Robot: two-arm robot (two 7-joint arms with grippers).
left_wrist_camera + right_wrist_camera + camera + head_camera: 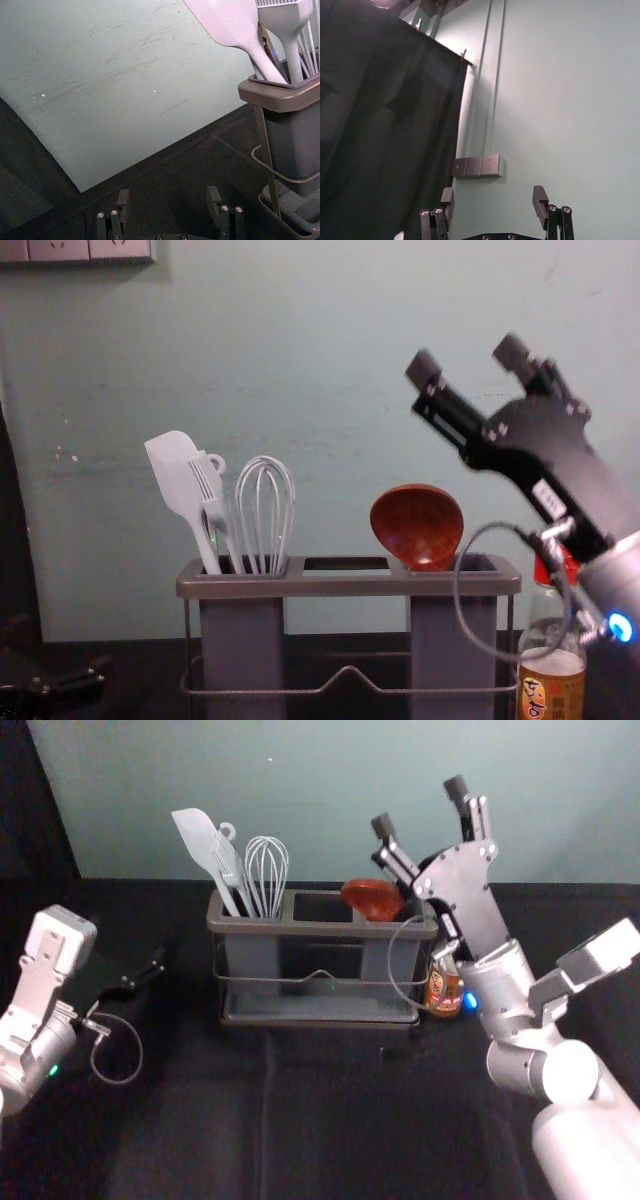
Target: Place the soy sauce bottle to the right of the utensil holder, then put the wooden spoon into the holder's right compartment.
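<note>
My right gripper (418,808) is raised above the right end of the utensil holder (318,928), open and holding nothing; its open fingers also show in the right wrist view (493,202). The wooden spoon (373,898) stands in the holder's right compartment, bowl up, clear in the chest view (417,528). Close beside the holder's right end stands the soy sauce bottle (443,986), upright, its upper part partly hidden by my right arm. Over at the left, away from the holder, is my left gripper (158,966), open and empty in the left wrist view (167,202).
A white spatula (205,850), a fork-like utensil and a whisk (267,870) stand in the holder's left compartment. Black cloth (330,1120) covers the table. Behind it rises a pale green wall.
</note>
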